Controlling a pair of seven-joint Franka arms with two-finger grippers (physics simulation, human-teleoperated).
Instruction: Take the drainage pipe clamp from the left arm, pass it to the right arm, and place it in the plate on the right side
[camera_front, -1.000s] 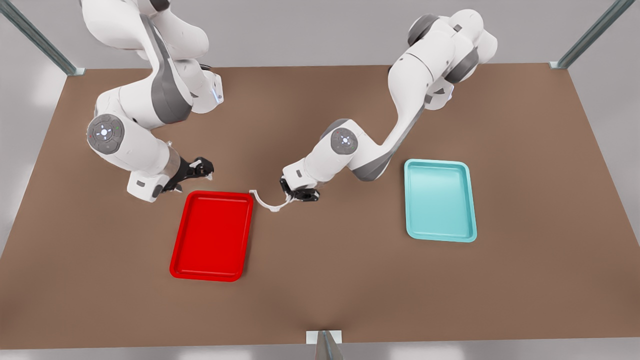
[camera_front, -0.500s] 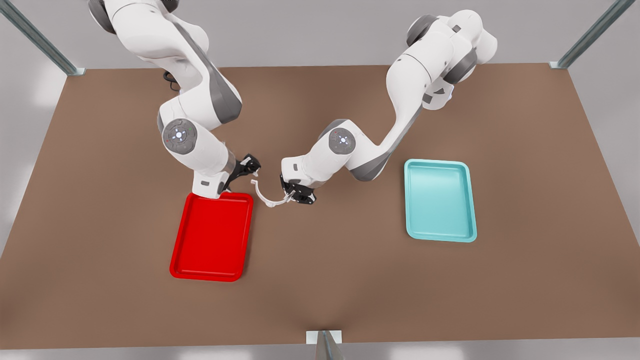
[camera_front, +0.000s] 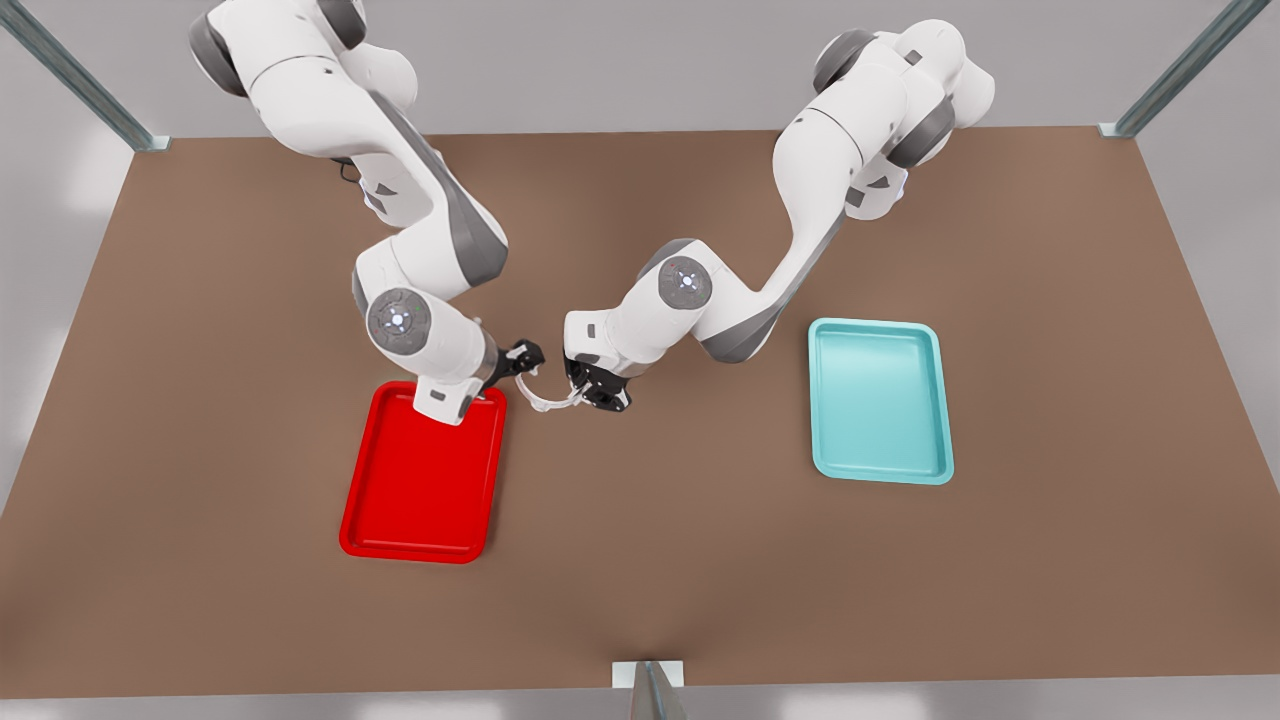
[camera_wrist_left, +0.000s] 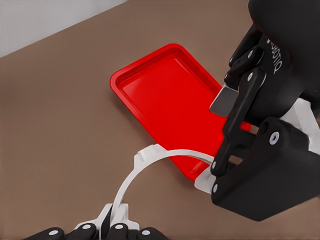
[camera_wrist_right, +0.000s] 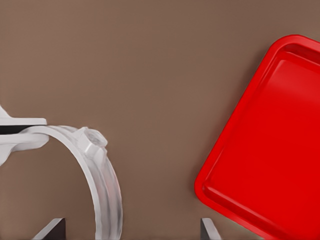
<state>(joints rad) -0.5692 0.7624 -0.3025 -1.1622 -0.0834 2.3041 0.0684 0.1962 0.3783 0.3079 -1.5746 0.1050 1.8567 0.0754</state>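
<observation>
Front view: small white plastic half-ring clamp (camera_front: 545, 401) beside the glossy red rectangular tray's (camera_front: 352, 525) far corner, over the brown table (camera_front: 700, 580); left gripper (camera_front: 590, 392) pinches one end, right gripper (camera_front: 525, 358) at the other.
Left wrist view: right gripper (camera_wrist_left: 220, 165) hides a tray (camera_wrist_left: 160, 95) corner.
Right wrist view: right gripper (camera_wrist_right: 130, 231) spread wide around the clamp (camera_wrist_right: 102, 175); contact unclear.

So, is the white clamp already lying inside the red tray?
No, the drainage pipe clamp hangs between the left gripper and the right gripper, beside the red tray, over the table.

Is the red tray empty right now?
Empty: the red tray shows bare floor. The clamp hangs beside it, gripped by the left pincer.
</observation>
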